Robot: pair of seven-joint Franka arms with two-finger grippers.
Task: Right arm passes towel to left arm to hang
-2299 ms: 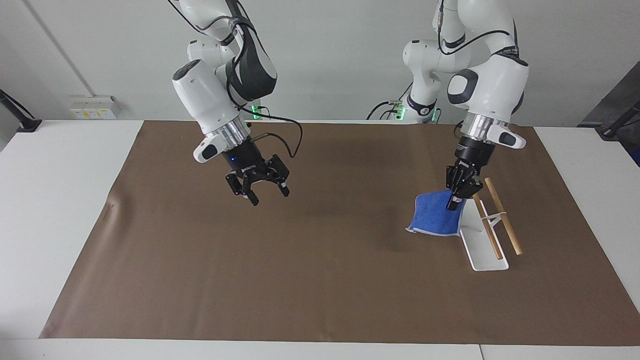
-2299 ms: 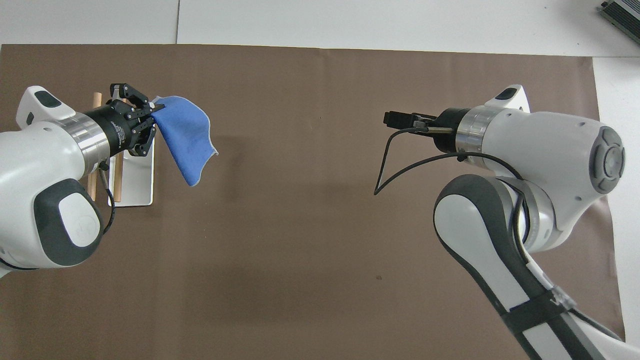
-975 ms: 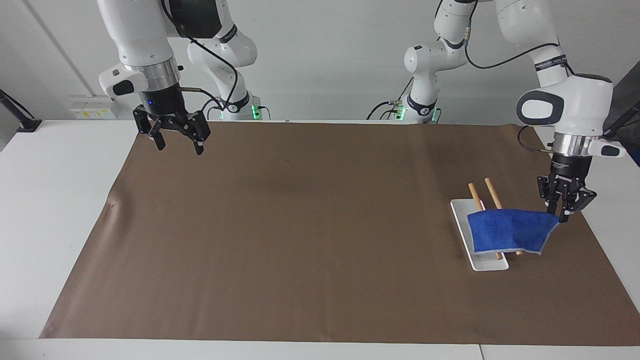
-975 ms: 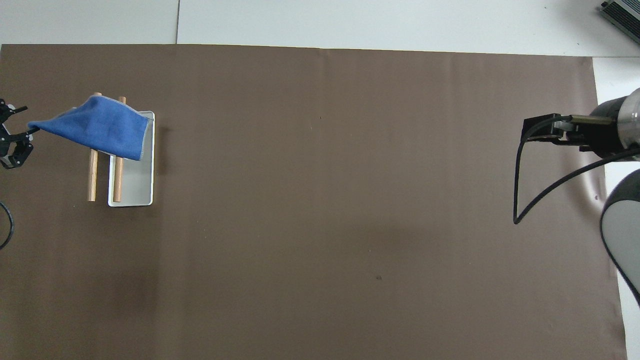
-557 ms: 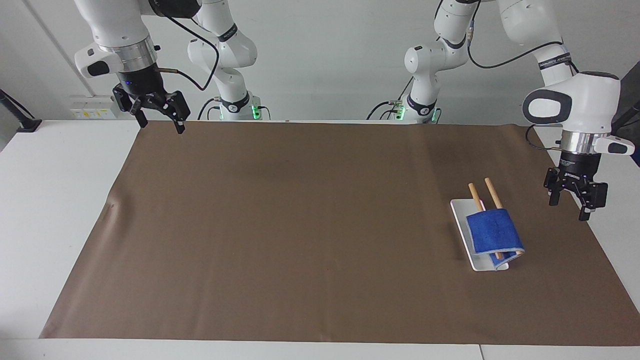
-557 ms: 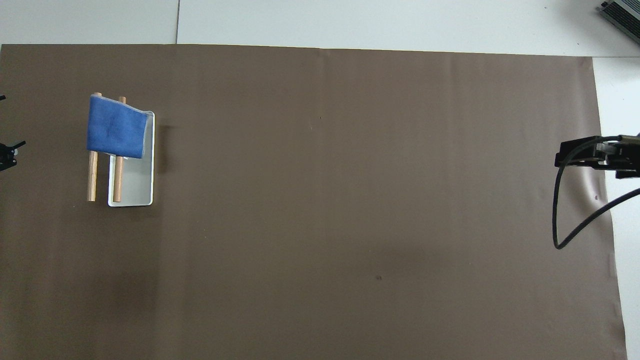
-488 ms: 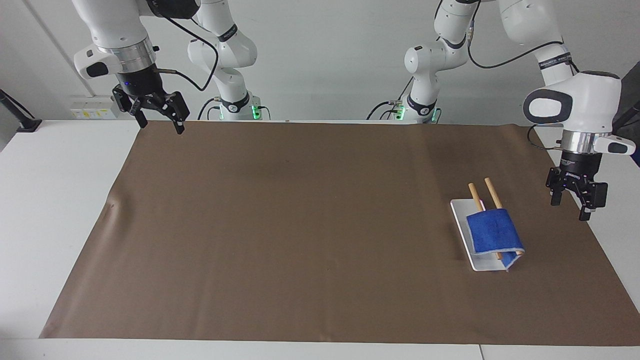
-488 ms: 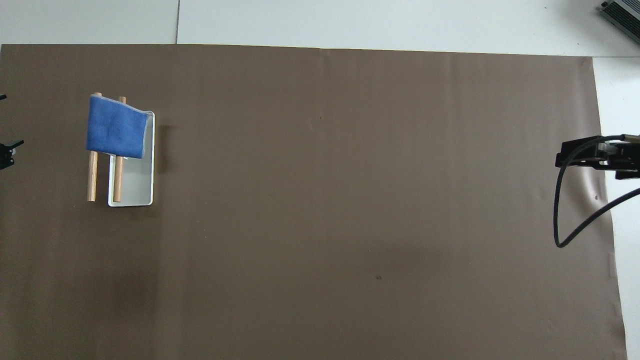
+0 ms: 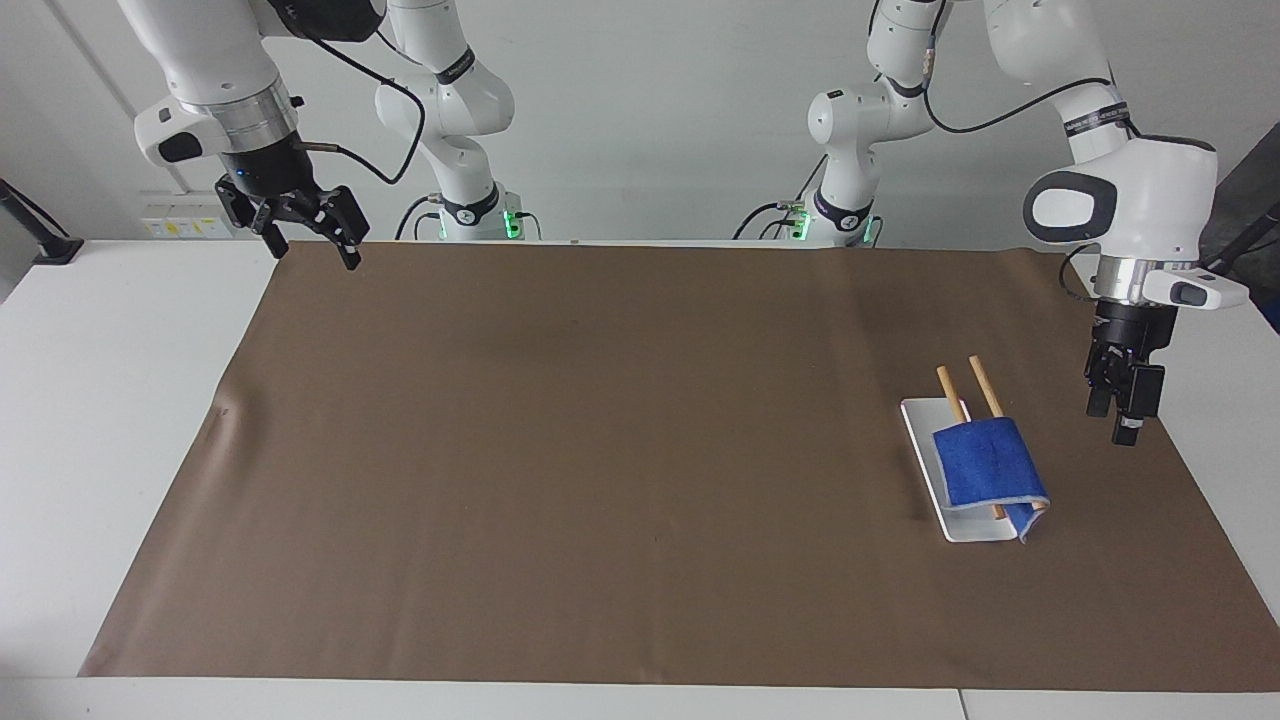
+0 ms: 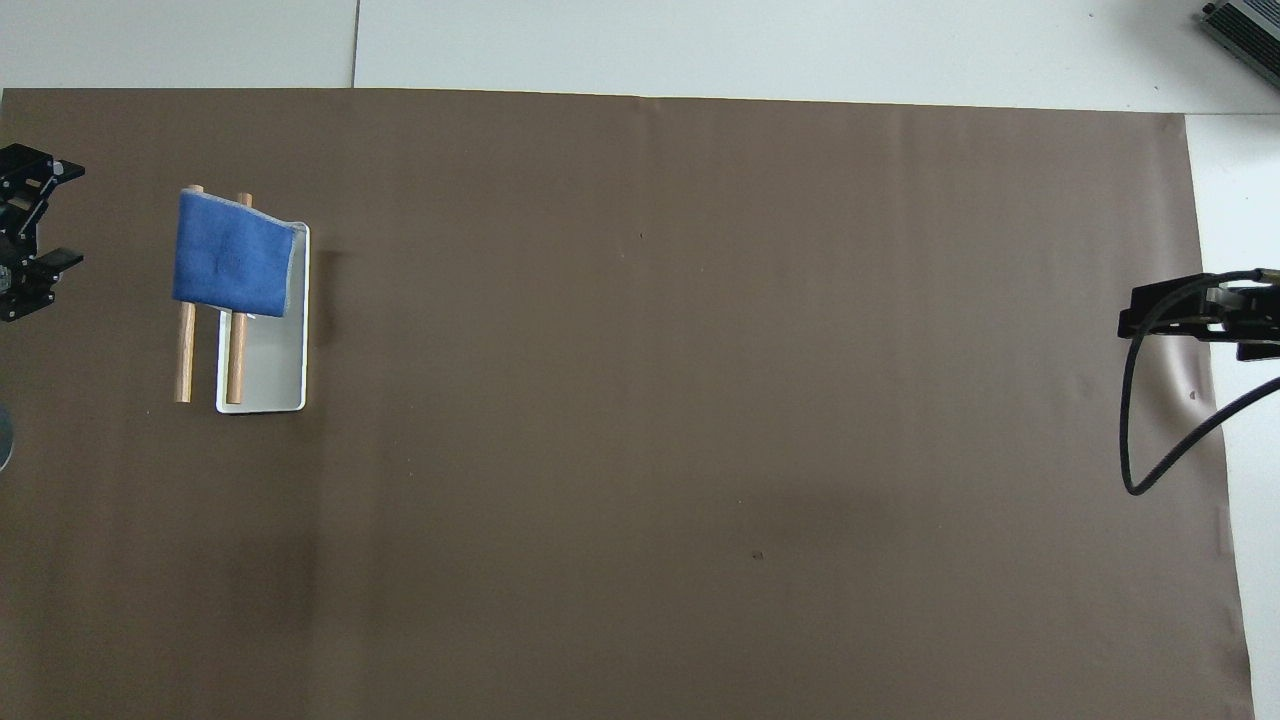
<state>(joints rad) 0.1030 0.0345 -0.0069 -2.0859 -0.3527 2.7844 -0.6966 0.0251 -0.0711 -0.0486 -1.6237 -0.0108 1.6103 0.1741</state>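
1. towel [image 9: 988, 465] draped over both wooden rods [image 9: 981, 385] of the rack [image 9: 924, 440], toward the left arm's end of the table [image 9: 100, 400].
2. left tool [image 9: 1120, 408] open, empty, up beside the rack (hang looks done).
3. right tool [image 9: 305, 228] open, empty, waiting over the mat's [image 9: 600, 450] corner.
4. next: left tool back in toward the rack.

You saw the towel [image 10: 232, 254] draped across the two wooden rods [image 10: 184, 350], covering the ends farther from the robots; the bare nearer ends projected from under it. The white base [image 10: 270, 370] lay beside and partly beneath the rods, on the brown mat [image 10: 700, 400]. The left gripper [image 10: 28, 240] stood with fingers apart, empty, at the mat's edge, near the rack but clear of it. The right gripper [image 10: 1190, 315], cable looping below, sat at the right arm's end.
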